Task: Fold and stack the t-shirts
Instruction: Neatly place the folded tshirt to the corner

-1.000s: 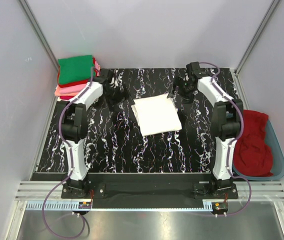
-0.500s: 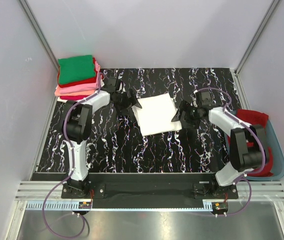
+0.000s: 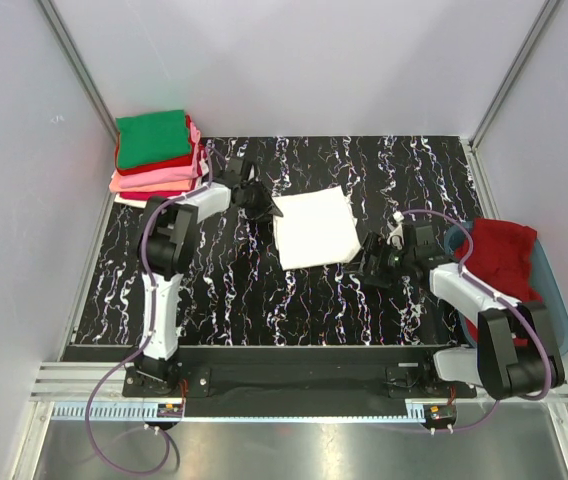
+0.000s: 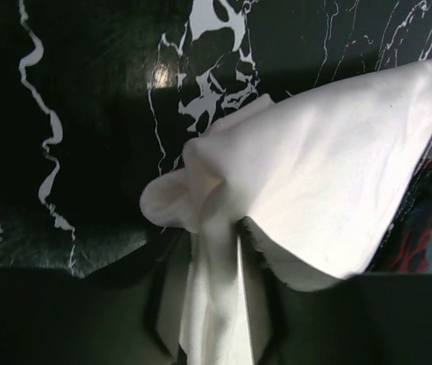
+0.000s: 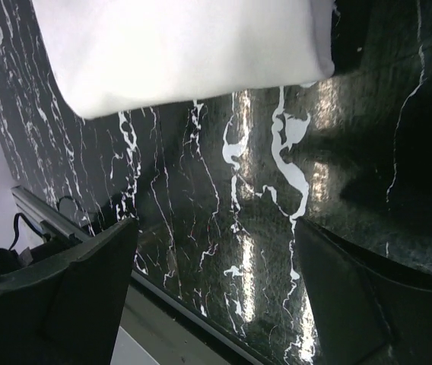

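From above, the left fingers (image 3: 255,201) are pinching the far left corner of the folded white t-shirt (image 3: 313,228), which is lying mid-table (image 3: 214,300). The right fingers (image 3: 369,265) are hovering spread just beside its near right corner. In the left wrist view, cloth (image 4: 330,167) is bunching between clamped fingers. In the right wrist view, the parted fingers (image 5: 64,289) are holding nothing.

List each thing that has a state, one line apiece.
white t-shirt, folded, one corner pinched and bunched
left end effector, shut on that corner
right end effector, open, holding nothing
t-shirt stack, folded, green one on top
red t-shirt, crumpled in the blue tub
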Controlling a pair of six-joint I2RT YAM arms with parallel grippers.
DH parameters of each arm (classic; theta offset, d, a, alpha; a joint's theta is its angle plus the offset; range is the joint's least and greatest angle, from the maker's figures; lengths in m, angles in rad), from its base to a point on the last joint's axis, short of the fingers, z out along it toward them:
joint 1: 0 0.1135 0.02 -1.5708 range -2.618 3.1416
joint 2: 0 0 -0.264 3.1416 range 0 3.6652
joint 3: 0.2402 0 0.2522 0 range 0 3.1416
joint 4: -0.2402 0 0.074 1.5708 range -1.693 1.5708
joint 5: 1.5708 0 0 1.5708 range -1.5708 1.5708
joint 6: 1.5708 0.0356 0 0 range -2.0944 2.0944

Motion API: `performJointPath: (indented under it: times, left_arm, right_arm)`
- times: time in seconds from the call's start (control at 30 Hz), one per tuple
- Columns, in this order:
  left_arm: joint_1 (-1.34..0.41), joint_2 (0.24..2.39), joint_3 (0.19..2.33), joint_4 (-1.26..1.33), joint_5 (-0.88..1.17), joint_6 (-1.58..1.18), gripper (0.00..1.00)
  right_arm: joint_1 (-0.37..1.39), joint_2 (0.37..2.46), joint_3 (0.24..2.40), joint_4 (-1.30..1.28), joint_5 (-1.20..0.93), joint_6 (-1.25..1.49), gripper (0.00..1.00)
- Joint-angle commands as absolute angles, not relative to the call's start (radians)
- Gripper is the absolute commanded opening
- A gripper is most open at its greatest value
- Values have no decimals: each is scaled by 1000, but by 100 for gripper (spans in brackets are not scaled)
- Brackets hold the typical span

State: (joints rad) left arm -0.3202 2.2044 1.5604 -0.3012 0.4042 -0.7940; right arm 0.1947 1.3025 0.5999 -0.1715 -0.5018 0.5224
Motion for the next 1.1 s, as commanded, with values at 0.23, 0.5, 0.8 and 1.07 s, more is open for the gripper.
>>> performJointPath:
  times: [0.23,0.5,0.8,1.07]
  left_arm:
    - [-344,2250,1712,-395,307,-700,0]
    - [-252,2207,1893,-618,397,-511,0]
    - [-121,2209,2103,-860,440,-316,0]
    - [-55,2158,2278,-966,417,-189,0]
  right_arm:
    - [199,1190,517,-11,-566,543,89]
    - [199,1221,511,25,-569,552,87]
    - [199,1247,515,35,-578,555,86]
    - [199,1270,523,38,-583,555,86]
